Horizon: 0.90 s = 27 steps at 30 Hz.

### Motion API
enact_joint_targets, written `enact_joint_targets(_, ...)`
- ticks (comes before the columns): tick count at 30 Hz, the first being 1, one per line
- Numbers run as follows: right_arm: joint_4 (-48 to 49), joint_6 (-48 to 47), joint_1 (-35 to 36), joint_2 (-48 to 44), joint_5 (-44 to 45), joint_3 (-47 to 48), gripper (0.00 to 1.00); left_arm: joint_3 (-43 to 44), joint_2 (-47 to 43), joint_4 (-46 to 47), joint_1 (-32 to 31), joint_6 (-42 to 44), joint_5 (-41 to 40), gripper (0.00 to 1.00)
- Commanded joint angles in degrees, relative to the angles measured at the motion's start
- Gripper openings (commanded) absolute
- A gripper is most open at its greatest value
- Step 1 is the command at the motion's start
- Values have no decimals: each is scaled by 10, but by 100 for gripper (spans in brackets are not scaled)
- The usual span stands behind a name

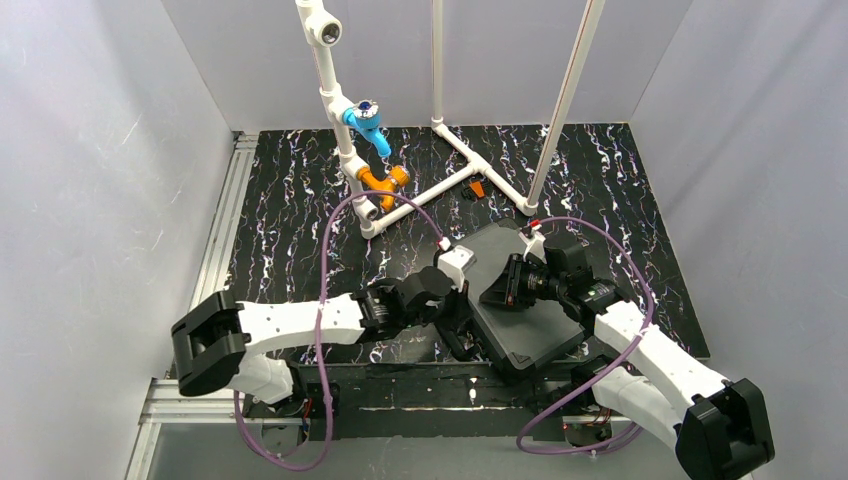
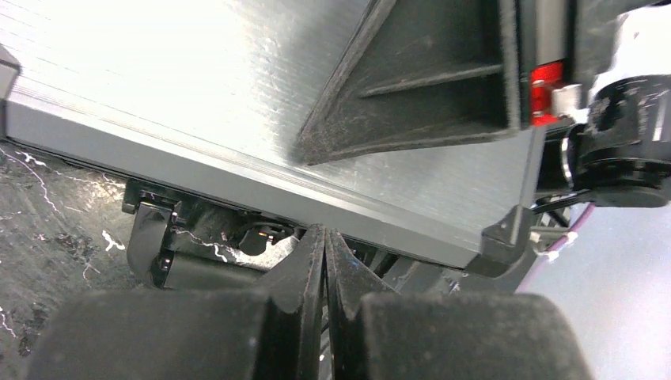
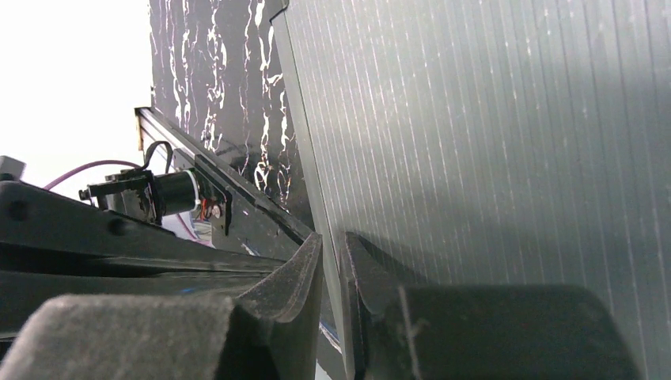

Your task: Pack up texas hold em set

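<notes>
Closed black hard plastic case (image 1: pixel 530 325) lies flat on the near part of the table, right of centre, between the two arms.
Left gripper (image 2: pixel 324 237): fingers pressed together, tips at the case's lower edge, nothing between them. Right gripper (image 3: pixel 332 249): fingers almost together at the case's ribbed side; cannot tell whether they pinch its rim. Black marbled table top (image 1: pixel 280 200) underneath. White pipe frame with blue and orange fittings (image 1: pixel 345 130) stands at the far side, well apart.

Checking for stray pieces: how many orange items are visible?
2: an orange fitting on the white pipe frame, and a small orange piece on the table beside its base bars. More may be hidden.
</notes>
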Motion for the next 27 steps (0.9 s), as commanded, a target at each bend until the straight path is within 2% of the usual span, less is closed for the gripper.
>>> enact_joint_targets(1, -136, -39, 0, 13, 86, -36, 23, -30, -51, 19, 3, -16, -20, 0)
enact_joint_targets(13, -131, -37, 0, 20, 87, -36, 23, -79, -48, -11, 3, -38, -44, 0)
enact_joint_targets(27, -121, -37, 0, 29, 85, -40, 23, -55, 32, -6, 2, -47, -20, 0)
